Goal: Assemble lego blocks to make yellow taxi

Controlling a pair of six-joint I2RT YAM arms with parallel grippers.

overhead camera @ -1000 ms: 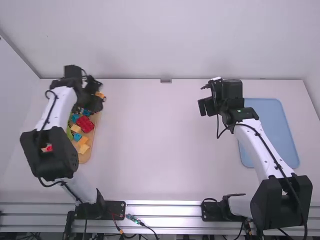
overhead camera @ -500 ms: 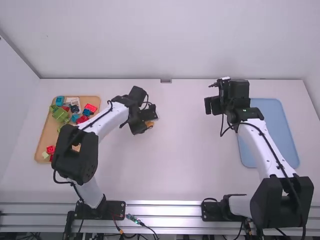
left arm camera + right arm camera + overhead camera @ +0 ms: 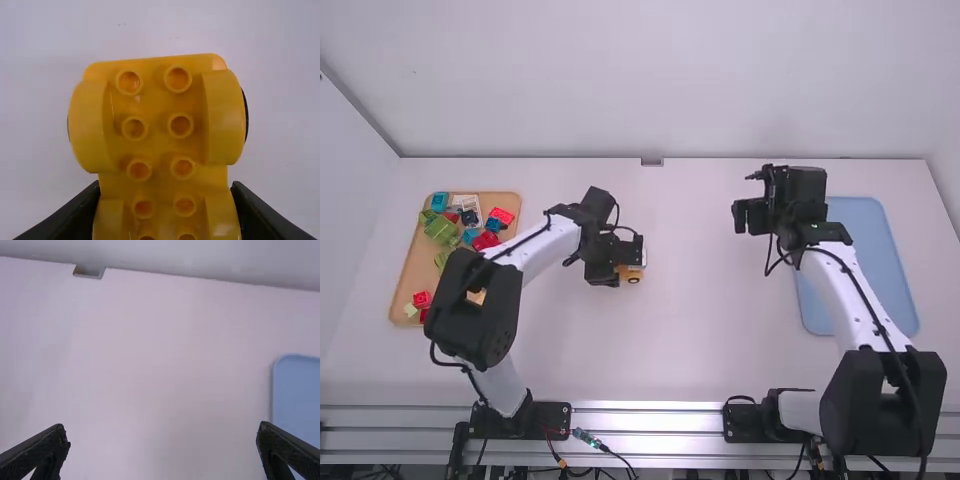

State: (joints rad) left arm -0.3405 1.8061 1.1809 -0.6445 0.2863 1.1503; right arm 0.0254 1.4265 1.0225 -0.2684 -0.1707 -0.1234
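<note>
Left tool point(image 3: 626, 262): gripping yellow car base point(image 3: 156, 145), well inside desk point(image 3: 690, 340) edges | Right tool point(image 3: 748, 216): open | Wide gap between both.

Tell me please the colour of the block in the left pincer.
The block is orange-yellow, seen best in the left wrist view.

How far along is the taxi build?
Early, I'd say. Done: the yellow wheeled base is away from the wooden tray. In hand: that base, between the left gripper's fingers. Left: likely joining the body; a yellow block sits in the tray, and the right gripper is open, holding nothing.
</note>
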